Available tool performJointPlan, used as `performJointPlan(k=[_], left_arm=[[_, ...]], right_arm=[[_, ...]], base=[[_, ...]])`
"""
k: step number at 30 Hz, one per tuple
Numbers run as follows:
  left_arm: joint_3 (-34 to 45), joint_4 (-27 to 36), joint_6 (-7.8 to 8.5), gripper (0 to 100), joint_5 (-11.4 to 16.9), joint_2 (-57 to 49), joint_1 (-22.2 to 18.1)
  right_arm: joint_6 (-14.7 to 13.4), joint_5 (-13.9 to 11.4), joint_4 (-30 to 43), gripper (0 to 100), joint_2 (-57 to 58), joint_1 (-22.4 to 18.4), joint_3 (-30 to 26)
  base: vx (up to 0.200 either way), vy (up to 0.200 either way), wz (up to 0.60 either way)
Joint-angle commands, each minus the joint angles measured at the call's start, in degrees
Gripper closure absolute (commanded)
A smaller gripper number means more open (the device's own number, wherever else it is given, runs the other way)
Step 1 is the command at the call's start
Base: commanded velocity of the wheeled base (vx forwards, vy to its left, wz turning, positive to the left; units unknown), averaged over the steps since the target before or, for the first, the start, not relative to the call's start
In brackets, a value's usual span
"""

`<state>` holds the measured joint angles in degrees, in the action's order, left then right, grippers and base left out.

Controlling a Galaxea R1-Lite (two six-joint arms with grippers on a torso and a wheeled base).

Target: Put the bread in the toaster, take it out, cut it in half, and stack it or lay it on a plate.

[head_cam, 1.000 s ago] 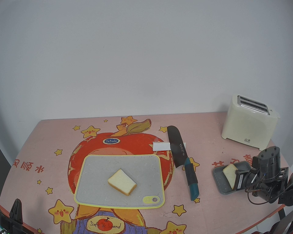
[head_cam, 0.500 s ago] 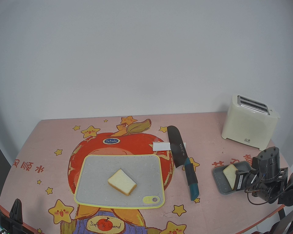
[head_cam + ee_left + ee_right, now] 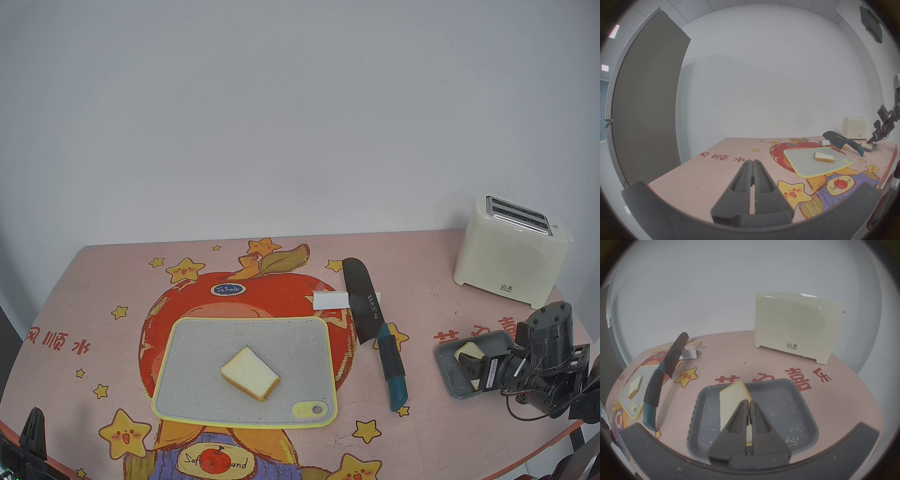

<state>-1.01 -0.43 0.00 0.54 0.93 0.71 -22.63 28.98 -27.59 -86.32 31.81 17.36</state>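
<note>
One bread slice (image 3: pixel 732 397) in tray under open right claw (image 3: pixel 749 405) by table (image 3: pixel 425 262) edge; left claw (image 3: pixel 752 165) together.

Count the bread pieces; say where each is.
2. One bread piece lies on the cutting board; the other bread piece lies in the grey tray, under the open right gripper. Toaster may hide more.

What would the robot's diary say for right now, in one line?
right gripper: open over bread half in grey tray | left gripper: shut, empty | other half: on cutting board
</note>
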Motion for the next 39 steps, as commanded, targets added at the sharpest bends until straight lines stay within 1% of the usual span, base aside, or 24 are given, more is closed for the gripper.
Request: performJointPlan(k=[1,11,15,17,23,28,34,35,39], left_arm=[[1.0,0.0,0.00,100,0.0,-0.9,0.0],[1.0,0.0,0.09,100,0.0,-0.9,0.0],[1.0,0.0,0.09,100,-0.1,-0.9,0.0],[1.0,0.0,0.09,100,0.0,-0.9,0.0],[1.0,0.0,0.09,100,-0.1,-0.9,0.0],[1.0,0.0,0.09,100,-0.1,-0.9,0.0],[1.0,0.0,0.00,100,-0.1,-0.9,0.0],[1.0,0.0,0.26,100,-0.1,-0.9,0.0],[1.0,0.0,0.18,100,0.1,-0.9,0.0]], right_arm=[[0.0,0.0,-0.1,0,0.0,0.2,0.0],[0.1,0.1,0.0,0,0.1,0.2,0.0],[0.7,1.2,-0.5,0,0.5,0.3,0.7],[1.3,1.4,-0.5,0,1.3,0.6,1.0],[5.5,1.4,-0.5,0,6.3,0.6,2.6],[6.2,1.2,-0.4,0,8.5,0.1,4.2],[6.6,1.0,-0.6,0,9.0,-0.1,4.3],[6.9,0.9,-0.6,0,8.8,0.5,4.3],[7.1,0.9,-0.6,0,8.9,0.7,4.4]], base=[[0.000,0.000,0.00],[0.000,0.000,0.00],[0.000,0.000,0.00],[0.000,0.000,0.00],[0.000,0.000,0.00],[0.000,0.000,0.00],[0.000,0.000,0.00],[0.000,0.000,0.00],[0.000,0.000,0.00]])
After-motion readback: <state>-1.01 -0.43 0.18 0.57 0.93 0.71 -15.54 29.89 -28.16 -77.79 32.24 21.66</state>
